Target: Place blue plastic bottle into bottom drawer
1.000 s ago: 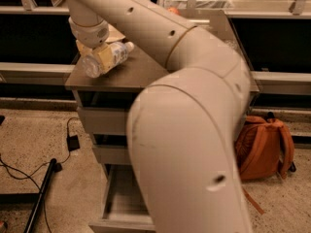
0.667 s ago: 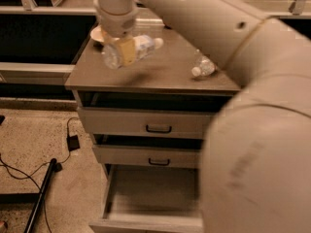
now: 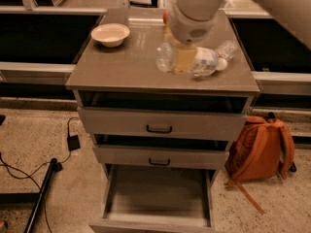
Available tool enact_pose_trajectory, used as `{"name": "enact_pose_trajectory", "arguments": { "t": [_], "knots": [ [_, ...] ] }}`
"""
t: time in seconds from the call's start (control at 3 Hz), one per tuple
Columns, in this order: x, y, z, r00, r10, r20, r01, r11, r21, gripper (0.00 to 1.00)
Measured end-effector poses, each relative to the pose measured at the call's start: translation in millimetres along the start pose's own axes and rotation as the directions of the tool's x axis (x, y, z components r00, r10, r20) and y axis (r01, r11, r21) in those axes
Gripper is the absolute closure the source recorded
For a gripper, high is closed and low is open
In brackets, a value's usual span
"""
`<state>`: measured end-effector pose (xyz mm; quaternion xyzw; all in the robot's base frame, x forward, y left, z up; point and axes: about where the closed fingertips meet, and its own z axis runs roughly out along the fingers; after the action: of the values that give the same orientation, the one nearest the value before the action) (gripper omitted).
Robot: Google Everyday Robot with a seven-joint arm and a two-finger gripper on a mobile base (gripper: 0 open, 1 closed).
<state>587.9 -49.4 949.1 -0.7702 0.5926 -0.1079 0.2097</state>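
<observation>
Partly behind gripper [image 3: 183,61] over cabinet [image 3: 121,69]: bottle [image 3: 206,62]

- Bowl [image 3: 111,34]: pale, shallow, upright; far left of the cabinet top [image 3: 121,69].
- Slim clear bottle [image 3: 227,48]: on its side, right part of the top.
- Top drawer [image 3: 121,122], middle drawer [image 3: 194,157]: grey, black handles, each slightly open.
- Backpack [image 3: 260,152]: orange; floor, right of the cabinet.
- Cable [image 3: 19,171], adapter [image 3: 74,142]: black; floor, left.
- Gripper [image 3: 183,62]: above the top's near right, clamped on the blue plastic bottle [image 3: 206,62].
</observation>
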Motion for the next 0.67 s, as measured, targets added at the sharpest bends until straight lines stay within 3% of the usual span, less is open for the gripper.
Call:
{"name": "enact_pose_trajectory", "arguments": {
  "t": [0.33,0.67],
  "knots": [
    [66,39,17,0.974,0.221,-0.045,-0.224,0.9729,-0.059,1.00],
    [107,88,73,0.928,0.372,-0.021,-0.370,0.9130,-0.173,1.00]
  ]
}}
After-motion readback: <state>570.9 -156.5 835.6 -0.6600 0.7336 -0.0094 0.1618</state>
